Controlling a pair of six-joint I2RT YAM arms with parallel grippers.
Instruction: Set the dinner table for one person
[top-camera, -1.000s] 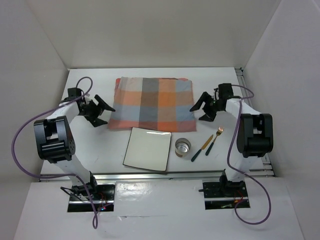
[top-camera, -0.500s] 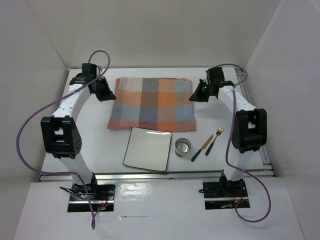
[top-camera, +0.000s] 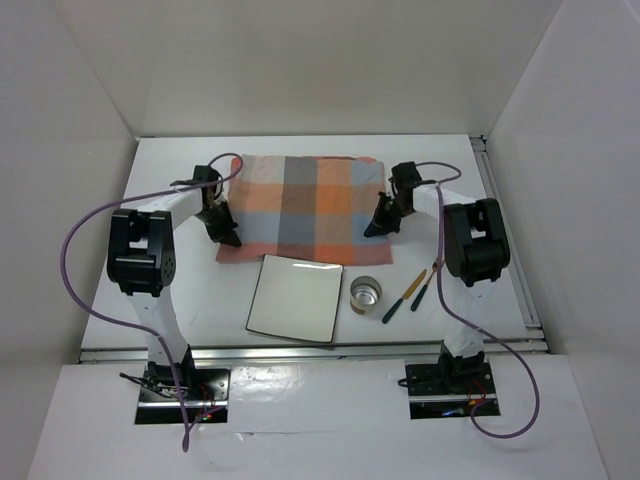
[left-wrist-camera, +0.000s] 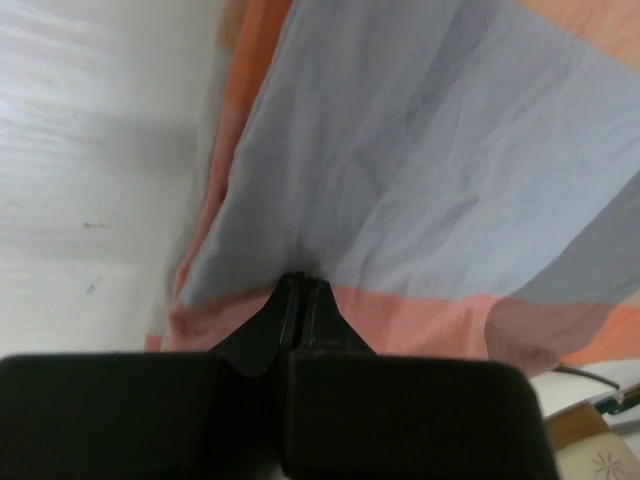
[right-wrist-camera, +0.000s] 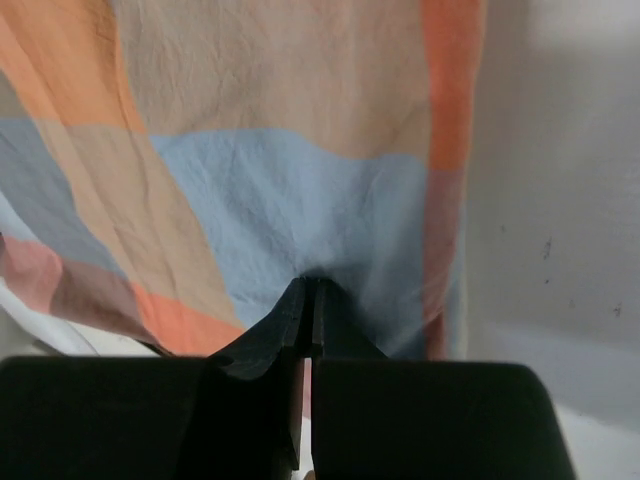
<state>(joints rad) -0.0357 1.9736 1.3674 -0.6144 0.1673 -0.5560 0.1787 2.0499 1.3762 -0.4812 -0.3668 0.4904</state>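
The dinner table (top-camera: 215, 290) is a white tabletop. An orange, grey and blue checked cloth (top-camera: 300, 200) lies spread at its middle back. My left gripper (top-camera: 228, 238) is at the cloth's near left corner. In the left wrist view the left gripper (left-wrist-camera: 302, 279) is shut, with the cloth (left-wrist-camera: 420, 170) puckering at its tips. My right gripper (top-camera: 372, 230) is at the near right corner. In the right wrist view the right gripper (right-wrist-camera: 310, 282) is also shut, and the cloth (right-wrist-camera: 300, 200) is at its fingertips.
A square white plate (top-camera: 295, 298) lies just in front of the cloth. To its right stand a small metal cup (top-camera: 365, 294), a dark-handled knife (top-camera: 403, 297) and a fork (top-camera: 428, 283). White walls enclose the table on three sides.
A second ago both grippers were open beside the cloth. They came down to its near corners, and both are now shut on the fabric.
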